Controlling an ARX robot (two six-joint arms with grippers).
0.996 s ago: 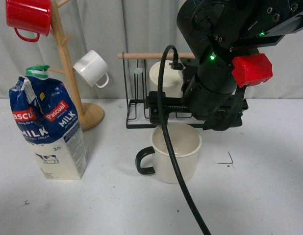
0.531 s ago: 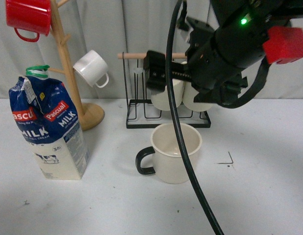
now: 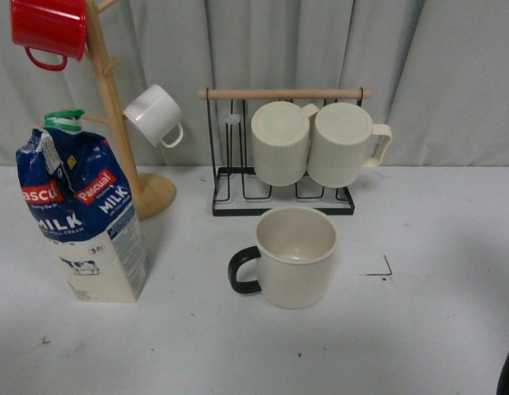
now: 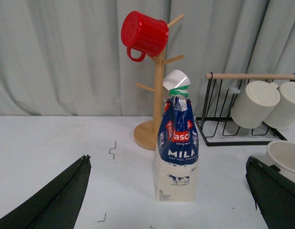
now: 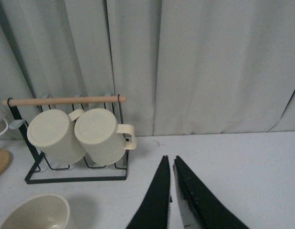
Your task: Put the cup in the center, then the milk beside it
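Note:
The cup (image 3: 296,255), cream with a black loop handle pointing left, stands upright near the middle of the white table (image 3: 419,329), just in front of the wire rack. At the left the milk (image 3: 81,222) stands upright, a blue and cream carton with a green cap. No gripper shows in the front view. In the left wrist view my left gripper (image 4: 167,161) is open wide, with the milk (image 4: 178,143) standing between and beyond its fingers, untouched, and the cup's rim (image 4: 286,155) showing by one finger. My right gripper (image 5: 171,158) is shut on nothing above the bare table, apart from the cup (image 5: 37,212).
A wooden mug tree (image 3: 123,140) behind the milk carries a red mug (image 3: 49,29) and a small white cup (image 3: 154,115). A black wire rack (image 3: 279,202) holds two ribbed cream mugs (image 3: 316,140). A grey curtain closes off the back. A pen mark (image 3: 380,271) lies right of the cup.
My right arm, which hung in front of the wire rack a second ago, has risen and left the front view. The cup stays where it stood, and the milk has not moved.

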